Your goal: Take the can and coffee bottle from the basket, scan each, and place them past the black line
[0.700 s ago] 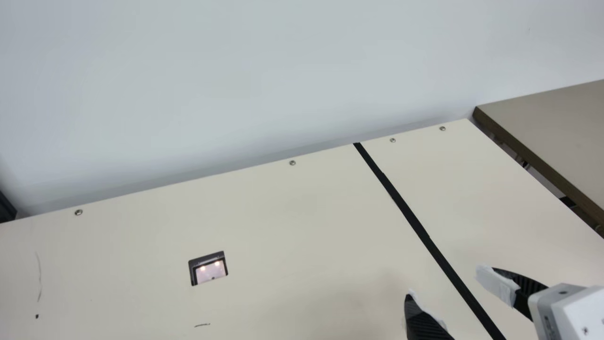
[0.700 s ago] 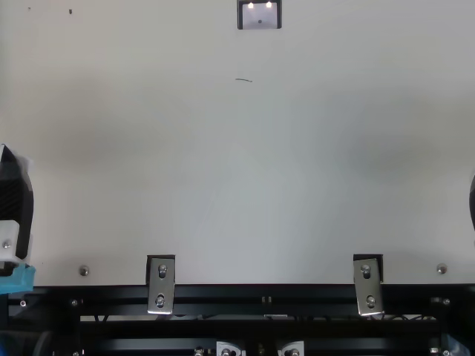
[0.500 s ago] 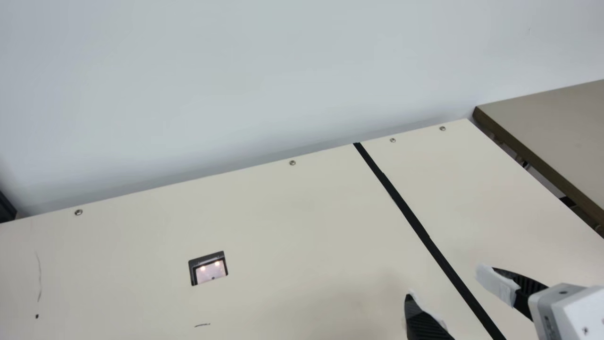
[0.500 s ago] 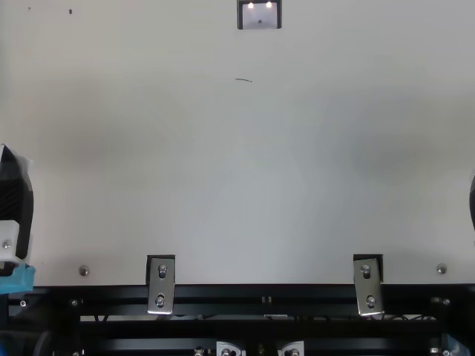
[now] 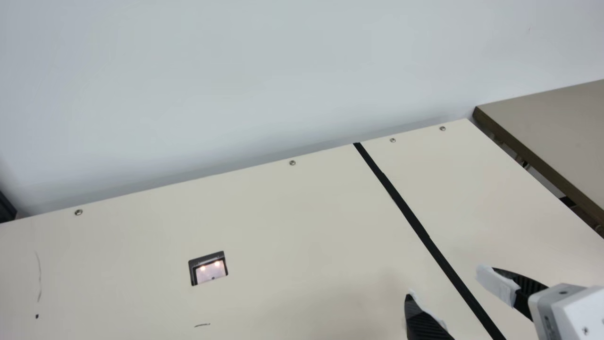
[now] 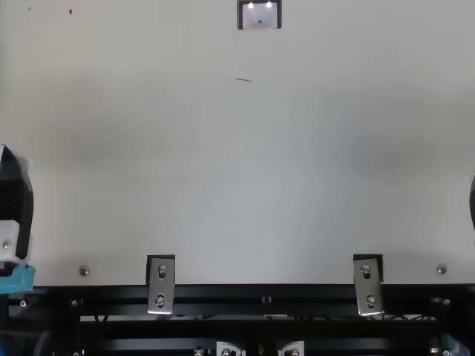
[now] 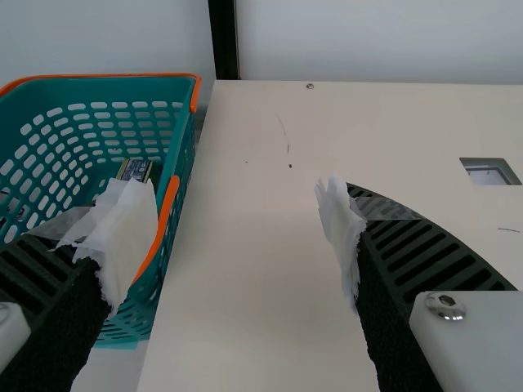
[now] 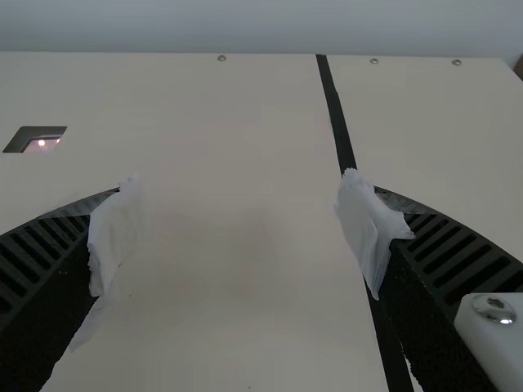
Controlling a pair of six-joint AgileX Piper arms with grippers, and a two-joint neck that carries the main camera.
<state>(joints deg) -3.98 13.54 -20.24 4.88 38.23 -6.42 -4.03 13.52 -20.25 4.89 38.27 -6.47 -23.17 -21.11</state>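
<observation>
Note black ribbed left tool [image 7: 237, 192], tips wrapped in torn white film, spread wide, pinching nothing. Likewise for black ribbed right tool [image 8: 239, 184]: spread, nothing pinched. Past left tool, find slotted teal plastic basket [image 7: 122, 90] with orange rim; inside, partly hidden, see dark, light-printed item [image 7: 135, 170]. Cannot tell whether can or coffee bottle. Judge as stiff, smooth, moderately heavy if full, apt to slip, perhaps to dent if squeezed hard. Take hold around mid-body, away from basket wall. Across flat, smooth cream bench [image 5: 283, 226], note faint pen marks, then black-framed square scanner window [image 5: 208, 268], glowing pinkish, and straight black tape line [image 5: 410, 217]. Beyond, log plain pale wall [image 5: 236, 85] and separate brown-edged tan tabletop [image 5: 557, 123]. Judge as start of task: pick first, then scan.
</observation>
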